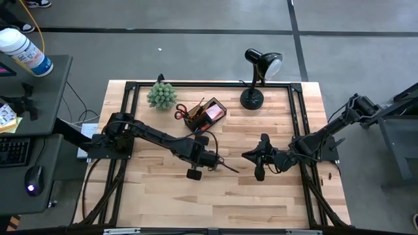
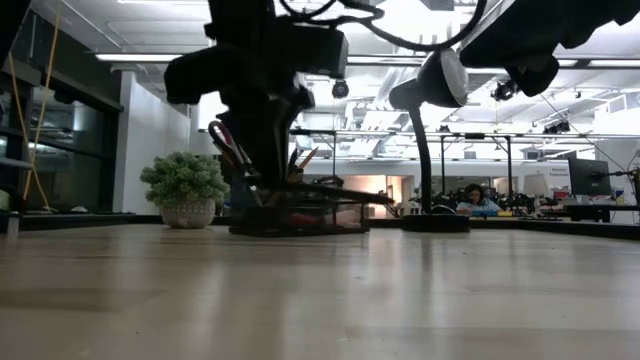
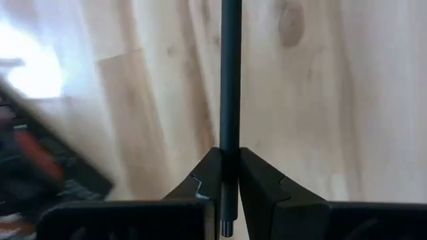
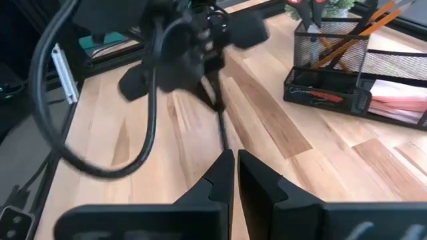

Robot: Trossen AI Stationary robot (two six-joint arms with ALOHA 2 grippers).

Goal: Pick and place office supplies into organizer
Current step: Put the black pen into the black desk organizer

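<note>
Wooden table [image 1: 163, 196] carries the organizer [image 1: 204, 115] near its far edge; left gripper [image 1: 214, 162] at mid-table is clamped on 1 black pen [image 1: 230, 168], long axis near level, free end pointing toward the right gripper [image 1: 251, 156], whose fingers are together, holding nothing.

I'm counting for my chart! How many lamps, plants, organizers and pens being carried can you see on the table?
Desk lamp: 1
Green plant: 1
Black organizer: 1
Black pen held in the left end effector: 1
Total: 4
</note>
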